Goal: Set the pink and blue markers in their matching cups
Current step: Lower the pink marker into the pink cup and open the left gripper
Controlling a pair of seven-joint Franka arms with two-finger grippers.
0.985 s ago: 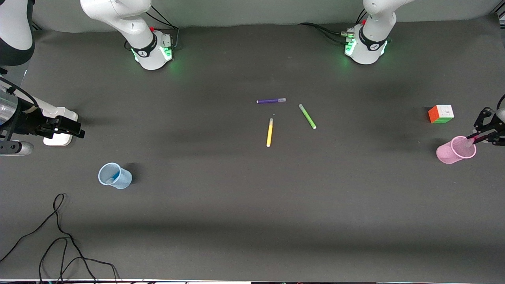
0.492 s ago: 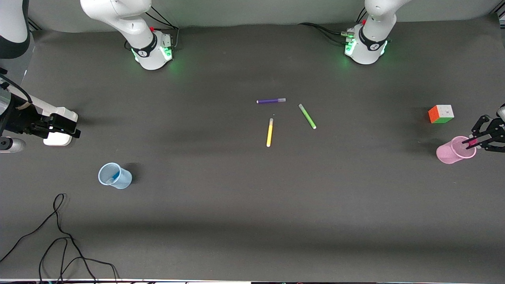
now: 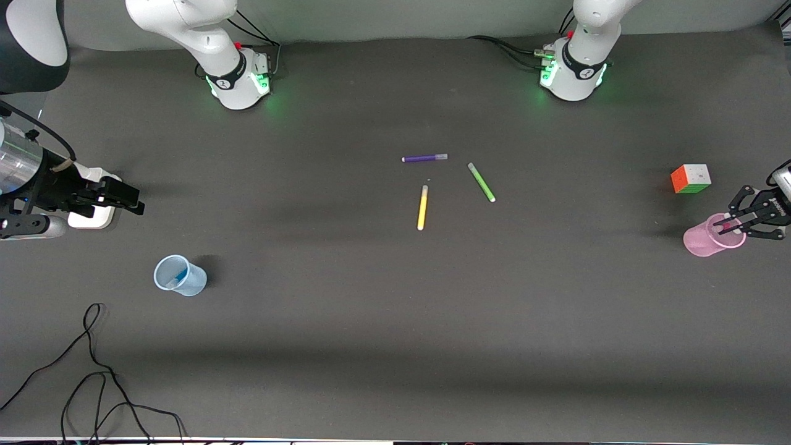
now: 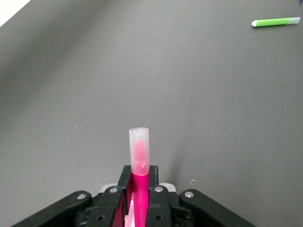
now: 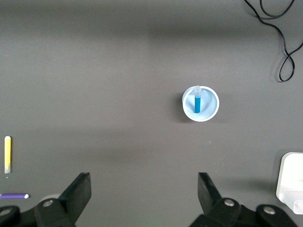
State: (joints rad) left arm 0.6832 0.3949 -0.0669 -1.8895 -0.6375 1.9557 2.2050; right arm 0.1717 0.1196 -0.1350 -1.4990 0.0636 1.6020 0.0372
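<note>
The pink cup (image 3: pixel 701 241) stands at the left arm's end of the table. My left gripper (image 3: pixel 730 225) is over its rim, shut on the pink marker (image 3: pixel 721 228), whose lower end dips into the cup's mouth. In the left wrist view the pink marker (image 4: pixel 139 163) stands clamped between the fingers of the left gripper (image 4: pixel 139 178), clear-capped end up. The pale blue cup (image 3: pixel 179 276) stands at the right arm's end with the blue marker (image 5: pixel 197 102) upright inside it. My right gripper (image 3: pixel 137 207) is open and empty above the table, farther from the front camera than the blue cup (image 5: pixel 200 103).
A purple pen (image 3: pixel 424 158), a green pen (image 3: pixel 481 182) and a yellow pen (image 3: pixel 422 207) lie mid-table. A colour cube (image 3: pixel 691 178) sits close to the pink cup. A white block (image 3: pixel 93 214) lies under the right arm. A black cable (image 3: pixel 93 364) lies near the front edge.
The left gripper has shifted over the pink cup and lowered the marker's end into its mouth. The right gripper has moved slightly toward the table's middle, still open.
</note>
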